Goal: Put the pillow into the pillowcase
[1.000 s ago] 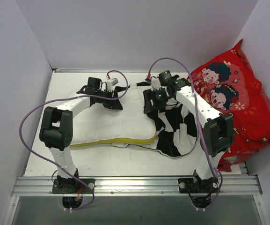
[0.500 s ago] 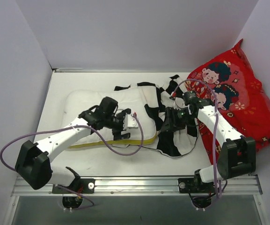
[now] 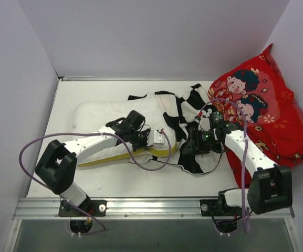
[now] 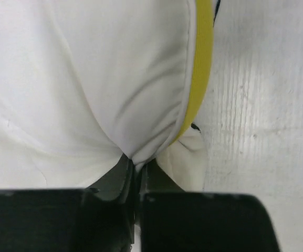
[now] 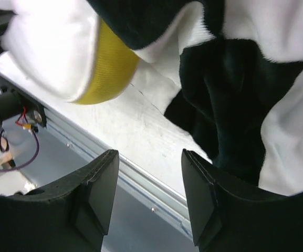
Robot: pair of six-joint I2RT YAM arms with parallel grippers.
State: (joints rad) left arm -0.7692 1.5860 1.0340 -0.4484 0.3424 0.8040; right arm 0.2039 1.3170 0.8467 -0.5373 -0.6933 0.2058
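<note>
The cream-white pillow [image 3: 106, 118] lies left of centre, its yellow edge band [image 3: 109, 157] facing the near side. Its near right corner is still outside the black and white checked pillowcase [image 3: 193, 107]. My left gripper [image 3: 164, 143] is at the pillow's near right corner. In the left wrist view it [image 4: 135, 165] is shut on a pinch of white pillow [image 4: 88, 79] fabric beside the yellow band [image 4: 201, 68]. My right gripper [image 3: 189, 147] hovers over the pillowcase's near edge. In the right wrist view it [image 5: 150, 194] stands open and empty, below the pillowcase [image 5: 235, 79].
A large red cartoon-printed cushion [image 3: 269, 107] leans against the right wall. White walls close in the table on the left, back and right. A metal rail [image 3: 151, 207] runs along the near edge, and purple cables loop off both arms.
My left gripper has come from the pillow's far side to its near right corner and shut on the fabric. My right gripper has dropped from the far side to the pillowcase's near edge, still open.
</note>
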